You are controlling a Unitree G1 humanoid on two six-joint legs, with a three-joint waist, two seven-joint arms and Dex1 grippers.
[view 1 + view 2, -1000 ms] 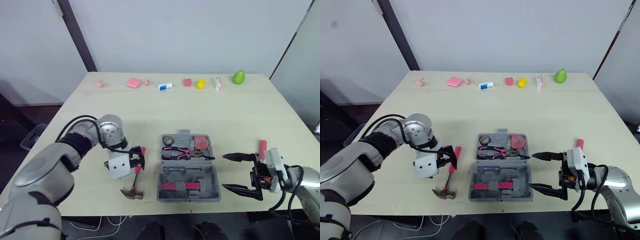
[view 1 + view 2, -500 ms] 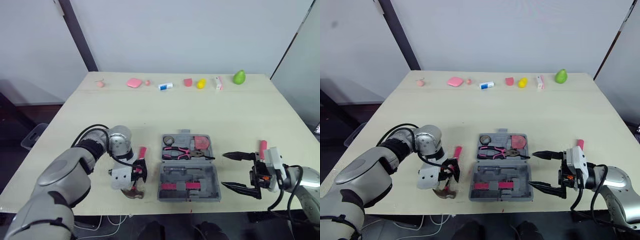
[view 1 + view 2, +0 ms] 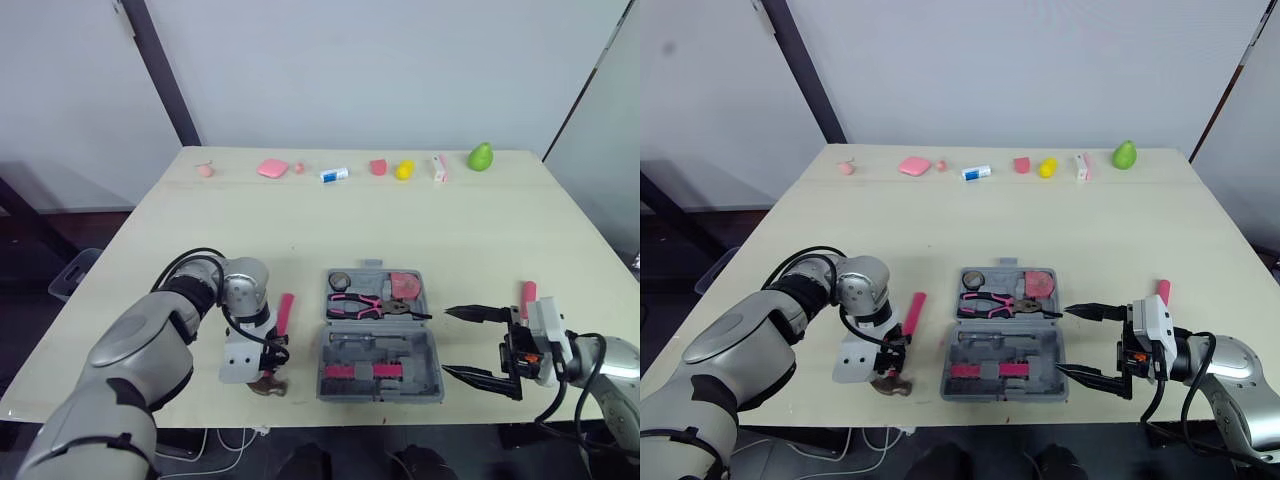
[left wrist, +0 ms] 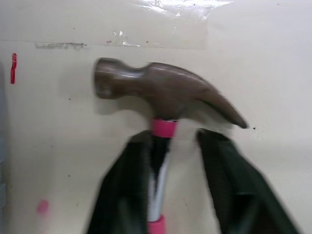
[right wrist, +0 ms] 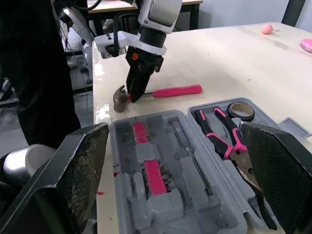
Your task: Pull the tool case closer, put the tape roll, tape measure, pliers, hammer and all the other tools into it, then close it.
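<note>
Hammer (image 4: 161, 92): flat on the worktop (image 3: 420, 220) at its near edge, left of the open tool case (image 3: 425, 365). Left end effector (image 3: 268, 358): fingers parted, straddling the hammer's neck. Right end effector (image 3: 446, 342): spread wide, empty, just right of the case.

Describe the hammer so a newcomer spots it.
On the beige table, just left of the open grey tool case, lies the hammer. It alone has a dark claw head on a pink grip, with the left gripper straddling its neck.
</note>
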